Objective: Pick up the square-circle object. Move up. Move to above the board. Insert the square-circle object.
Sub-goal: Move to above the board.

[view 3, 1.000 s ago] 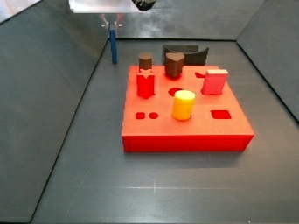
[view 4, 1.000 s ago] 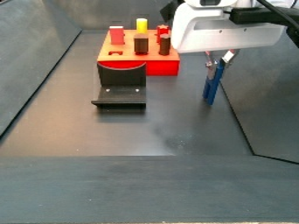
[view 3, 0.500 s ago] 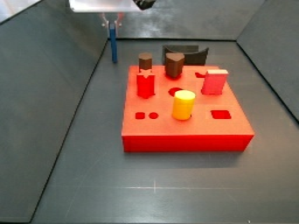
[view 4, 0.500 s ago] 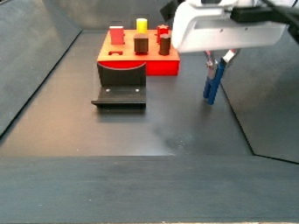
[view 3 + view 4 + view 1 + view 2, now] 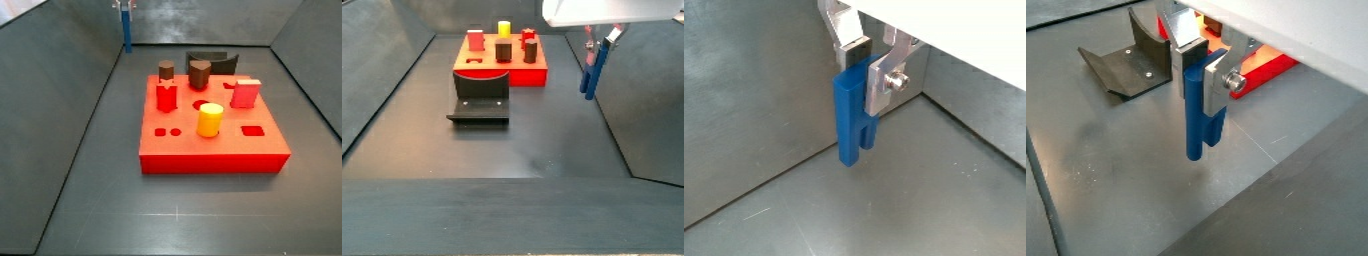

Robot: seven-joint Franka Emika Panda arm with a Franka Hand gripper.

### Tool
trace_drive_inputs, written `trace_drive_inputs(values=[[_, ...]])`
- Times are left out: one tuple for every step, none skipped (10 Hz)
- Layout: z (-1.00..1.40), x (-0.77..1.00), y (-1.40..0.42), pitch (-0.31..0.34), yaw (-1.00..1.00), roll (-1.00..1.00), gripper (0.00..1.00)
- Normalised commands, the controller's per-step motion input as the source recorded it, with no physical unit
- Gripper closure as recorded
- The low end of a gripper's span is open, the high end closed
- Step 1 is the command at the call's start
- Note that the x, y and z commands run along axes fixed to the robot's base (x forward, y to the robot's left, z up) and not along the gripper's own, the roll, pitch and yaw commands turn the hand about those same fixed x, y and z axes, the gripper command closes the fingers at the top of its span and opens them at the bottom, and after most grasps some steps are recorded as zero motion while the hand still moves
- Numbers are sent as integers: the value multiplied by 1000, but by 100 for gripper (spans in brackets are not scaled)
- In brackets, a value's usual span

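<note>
The square-circle object is a long blue bar [image 5: 851, 120], hanging upright in my gripper [image 5: 867, 85]. The silver fingers are shut on its upper end in both wrist views [image 5: 1196, 125]. In a side view the bar [image 5: 128, 30] hangs above the floor near the far left wall, with the gripper [image 5: 127, 6] at the frame's top edge. In a side view [image 5: 591, 72] it hangs to the right of the red board [image 5: 476, 65]. The board [image 5: 214, 150] has a round hole [image 5: 203, 105] and a square hole [image 5: 253, 129].
On the board stand a yellow cylinder [image 5: 210, 120], a red piece [image 5: 166, 97], a pink block [image 5: 245, 93] and two brown pieces [image 5: 199, 73]. The dark fixture [image 5: 480, 100] stands by the board. Grey walls enclose the floor.
My gripper has risen with the blue bar in it; the bar's lower end is now higher off the floor. The board and its pieces have not moved.
</note>
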Motion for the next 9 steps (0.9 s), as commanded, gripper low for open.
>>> trace_drive_inputs(values=[[1000,-126,219,40,35,45,100],[1000,-118,189,40,12,38,100],[1000,-106,165,45,-8,37,100],[1000,-101,159,48,-12,32,100],[1000,-85,146,57,-20,22,100],[1000,-75,140,70,-21,12,100],[1000,-60,128,78,-21,-3,100],[1000,-52,122,77,-23,-7,100],[822,-32,92,75,-29,-13,100]])
